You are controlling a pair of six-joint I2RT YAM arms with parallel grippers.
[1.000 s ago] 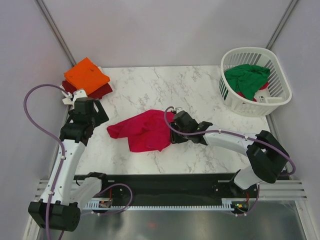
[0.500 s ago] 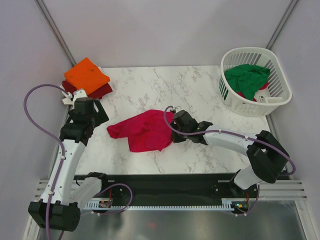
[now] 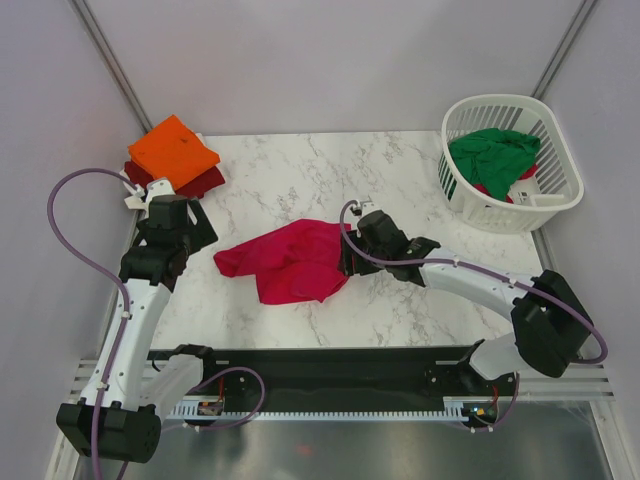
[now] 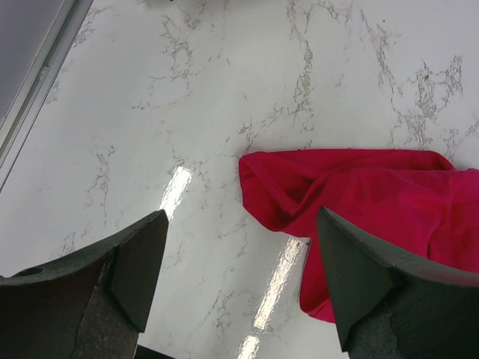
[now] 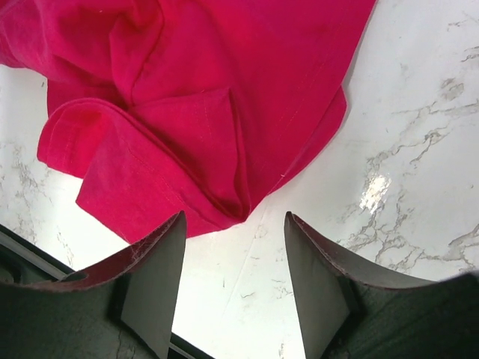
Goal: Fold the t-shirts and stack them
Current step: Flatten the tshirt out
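Note:
A crimson-red t-shirt [image 3: 290, 260] lies crumpled on the marble table near the middle; it also shows in the left wrist view [image 4: 374, 202] and the right wrist view [image 5: 202, 97]. My right gripper [image 3: 348, 262] is open and empty at the shirt's right edge, just off the cloth [image 5: 233, 247]. My left gripper [image 3: 190, 232] is open and empty to the left of the shirt, above bare table [image 4: 239, 262]. An orange t-shirt [image 3: 172, 150] lies folded on a dark red one [image 3: 200, 183] at the back left corner. A green t-shirt [image 3: 492, 155] sits in the basket.
The white slatted basket [image 3: 560, 150] stands at the back right corner, with a bit of red cloth under the green. The table's left edge runs past my left arm [image 4: 37, 97]. A black rail lies along the near edge [image 3: 330, 365].
My right gripper has risen a little, off the shirt's edge. The shirt's right edge has shifted slightly. The left arm has not moved.

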